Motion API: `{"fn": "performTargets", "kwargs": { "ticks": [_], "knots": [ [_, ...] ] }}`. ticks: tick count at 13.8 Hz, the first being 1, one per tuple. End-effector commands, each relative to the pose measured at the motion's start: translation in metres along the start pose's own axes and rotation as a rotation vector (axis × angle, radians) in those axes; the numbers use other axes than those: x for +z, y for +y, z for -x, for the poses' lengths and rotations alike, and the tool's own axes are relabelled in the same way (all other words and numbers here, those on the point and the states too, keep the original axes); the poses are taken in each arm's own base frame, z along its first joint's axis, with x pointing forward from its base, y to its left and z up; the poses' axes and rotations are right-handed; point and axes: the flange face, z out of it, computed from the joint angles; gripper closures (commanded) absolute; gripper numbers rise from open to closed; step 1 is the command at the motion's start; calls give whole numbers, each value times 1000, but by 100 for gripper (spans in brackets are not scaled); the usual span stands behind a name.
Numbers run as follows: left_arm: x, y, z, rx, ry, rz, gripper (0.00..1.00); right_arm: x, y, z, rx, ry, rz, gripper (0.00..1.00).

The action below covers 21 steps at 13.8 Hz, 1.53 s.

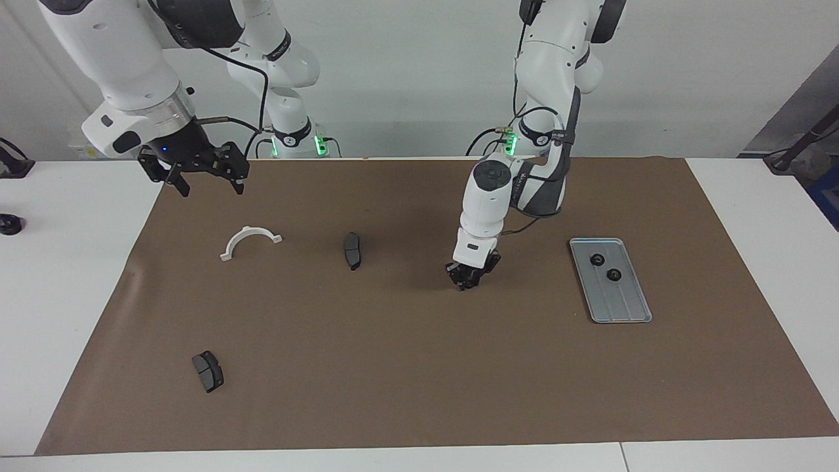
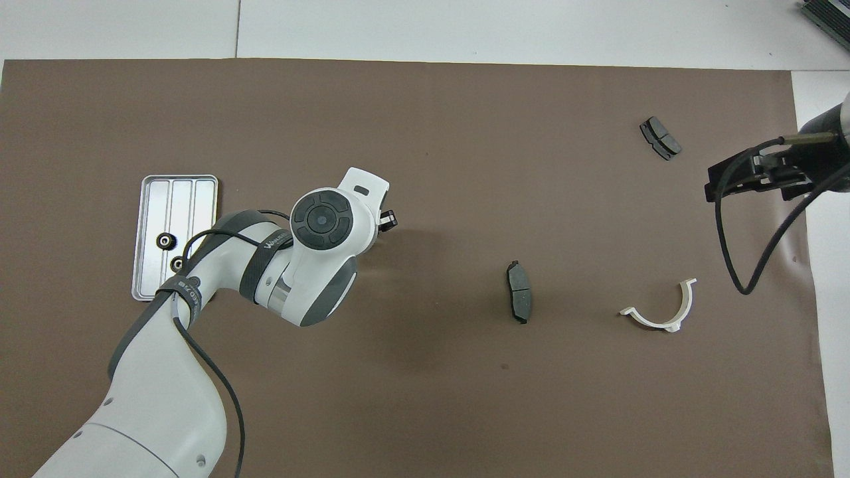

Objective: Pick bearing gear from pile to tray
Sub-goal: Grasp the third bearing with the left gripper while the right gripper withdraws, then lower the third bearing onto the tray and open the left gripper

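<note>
Two gears [image 1: 605, 267] in tray [image 1: 623, 308]; left gripper [image 1: 469, 280] low on mat, grip unclear, hidden overhead.

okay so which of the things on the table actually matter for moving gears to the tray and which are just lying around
Part of the job:
- tray
- two black gears lying in it
- left claw, low over the brown mat beside the tray

Just lying about:
- white half-ring bracket
- dark brake pad at mid-table
- second brake pad
- right claw, waiting raised

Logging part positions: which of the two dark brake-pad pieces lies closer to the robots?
The brake pad beside the white half-ring bracket. The other pad lies farther out, near the mat's corner.
</note>
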Motion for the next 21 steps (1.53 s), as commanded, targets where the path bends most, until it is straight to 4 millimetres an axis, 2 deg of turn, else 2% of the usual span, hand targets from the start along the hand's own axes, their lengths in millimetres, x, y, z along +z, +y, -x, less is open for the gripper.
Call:
{"fn": "performTargets", "kwargs": {
  "ticks": [1,3,5,6,7,9,11,14,15,17,19,21],
  "knots": [
    [3,-1,-5,8,31,-7,100,4,-5,18,-15,-38,-23,0],
    [-1,-3,-12,4,33,-11,100,16,-35,29,-36,-65,-11,0],
    [-19,-1,-26,-9,27,-32,100,20,-40,31,-9,-52,-9,0],
    [-39,-9,-46,-28,28,-46,100,20,-39,28,-7,-34,-11,0],
    [-58,-34,-71,-62,29,-55,100,19,-33,26,3,-24,-13,0],
    [-94,-77,-103,-107,37,-41,100,18,-27,23,16,-12,-16,0],
    [-105,-127,-135,-139,30,-59,100,17,-24,21,22,-1,-17,0],
    [-98,-207,-165,-125,0,-96,100,16,-17,20,34,3,-18,0],
    [-93,-228,-165,-109,-12,-106,100,17,-12,20,44,2,-19,0],
    [-74,-268,-153,-110,-10,-107,100,17,-10,20,47,2,-19,0],
    [-55,-286,-137,-123,16,-90,100,17,-12,20,42,2,-19,0],
    [-47,-284,-130,-128,17,-87,100,17,-12,20,41,2,-19,0]
  ]
}}
